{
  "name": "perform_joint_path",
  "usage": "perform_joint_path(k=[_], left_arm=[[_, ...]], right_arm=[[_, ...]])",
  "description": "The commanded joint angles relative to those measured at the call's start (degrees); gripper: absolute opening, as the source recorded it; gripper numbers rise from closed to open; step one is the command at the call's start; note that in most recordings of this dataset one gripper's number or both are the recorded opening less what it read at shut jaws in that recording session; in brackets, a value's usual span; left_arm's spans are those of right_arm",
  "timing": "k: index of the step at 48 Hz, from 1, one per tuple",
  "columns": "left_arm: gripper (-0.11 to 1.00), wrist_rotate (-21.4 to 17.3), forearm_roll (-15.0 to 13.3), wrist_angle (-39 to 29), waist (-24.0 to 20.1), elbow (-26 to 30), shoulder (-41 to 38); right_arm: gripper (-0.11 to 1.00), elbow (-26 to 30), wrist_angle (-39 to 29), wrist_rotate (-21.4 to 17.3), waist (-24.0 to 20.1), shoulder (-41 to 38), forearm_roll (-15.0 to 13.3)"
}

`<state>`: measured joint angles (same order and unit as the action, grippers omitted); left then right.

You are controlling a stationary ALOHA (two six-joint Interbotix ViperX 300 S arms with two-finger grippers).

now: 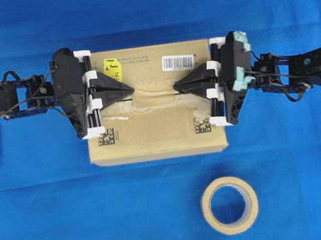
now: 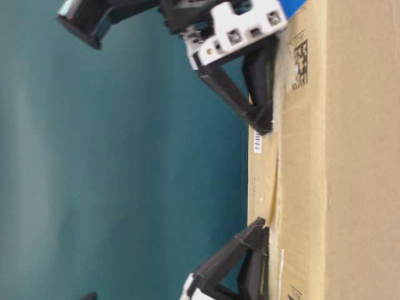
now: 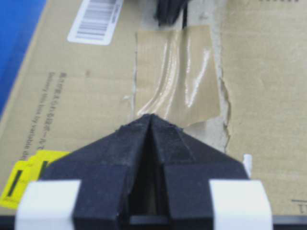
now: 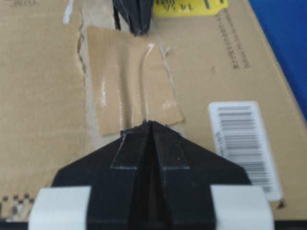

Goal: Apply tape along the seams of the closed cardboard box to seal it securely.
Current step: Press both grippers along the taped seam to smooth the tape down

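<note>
A big brown cardboard box [image 1: 153, 112] sits in the middle of a blue table [image 1: 55, 215]. On top of the box, a short piece of tan tape [image 1: 154, 94] lies flat over the seams [image 1: 122, 119], the dark line where the two top flaps meet. The tape is shiny and a bit wrinkled. Pale torn bits of old tape run along the line beside it. The left end effector [image 1: 131, 90] points at the left end of the tape, and its two fingers are pressed together with nothing between them. Its tip is right at the tape's edge. The right end effector [image 1: 174, 87] points at the other end of the tape, and its fingers are pressed together too, with nothing in them. The two tips face each other across the tape. A yellow sticker [image 1: 112, 69] and a white barcode label [image 1: 177, 62] sit near the far edge of the box top. A beige tape roll [image 1: 229, 205] lies on the table near its front edge, apart from the box.
</note>
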<state>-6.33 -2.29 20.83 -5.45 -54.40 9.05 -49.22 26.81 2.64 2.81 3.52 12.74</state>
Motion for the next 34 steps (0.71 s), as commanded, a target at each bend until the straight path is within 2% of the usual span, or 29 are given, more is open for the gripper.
perform_joint_path(k=[1, 11, 21, 34], left_arm=[[0.0, -1.0, 0.1, 0.1, 1.7, 2.8, 2.7], [0.0, -5.4, 0.1, 0.4, 3.4, 7.1, 1.3], [0.0, -6.3, 0.2, -0.4, 3.6, 10.3, -2.4], [0.0, -5.0, 0.1, -0.4, 3.6, 10.2, -5.7]], right_arm=[[-0.01, 2.1, 0.2, 0.4, -0.2, 3.0, -1.0], [-0.01, 5.8, 0.3, 1.8, -0.1, 2.0, -1.5], [-0.01, 9.2, -0.1, 2.0, 0.0, -2.5, -1.5], [-0.01, 11.5, -0.1, 1.5, -0.3, -8.1, -1.1]])
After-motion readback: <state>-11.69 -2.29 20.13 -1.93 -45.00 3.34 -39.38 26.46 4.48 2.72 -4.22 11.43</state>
